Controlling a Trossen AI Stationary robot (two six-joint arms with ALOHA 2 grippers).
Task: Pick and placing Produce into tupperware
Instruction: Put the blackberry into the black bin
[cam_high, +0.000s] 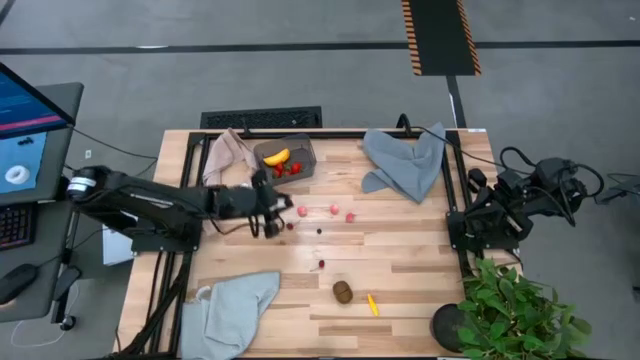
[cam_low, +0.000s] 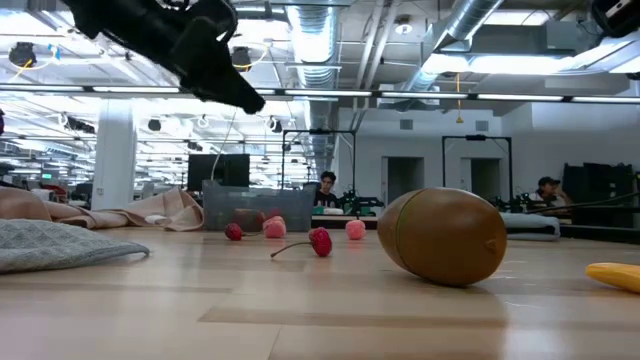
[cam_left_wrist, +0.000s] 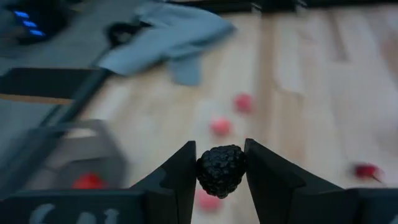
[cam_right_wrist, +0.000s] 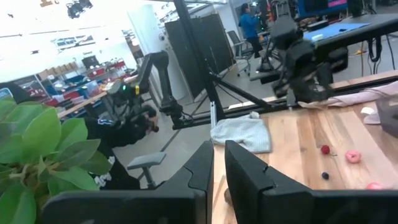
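Observation:
My left gripper (cam_high: 272, 216) is shut on a dark berry (cam_left_wrist: 221, 171) above the table, just near of the tupperware (cam_high: 290, 156). The translucent grey tub stands at the far middle-left and holds a yellow banana (cam_high: 277, 157) and red strawberries (cam_high: 288, 169). Pinkish berries (cam_high: 334, 209) and small dark ones (cam_high: 320, 231) lie right of the gripper. A brown kiwi (cam_high: 343, 291) and a tiny yellow piece (cam_high: 372, 304) lie near the front edge. My right gripper (cam_right_wrist: 219, 168) waits shut and empty at the table's right edge. My left gripper pinches the dark berry's two sides (cam_left_wrist: 202, 169) between its two fingers, at their free ends. The berry is lifted clear of the table, and the wood shows below it.
A beige-pink cloth (cam_high: 228, 152) lies left of the tub. Grey-blue cloths lie at the far right (cam_high: 405, 160) and the near left (cam_high: 235, 310). A green potted plant (cam_high: 510, 310) stands at the near right corner. People sit in the room beyond the table.

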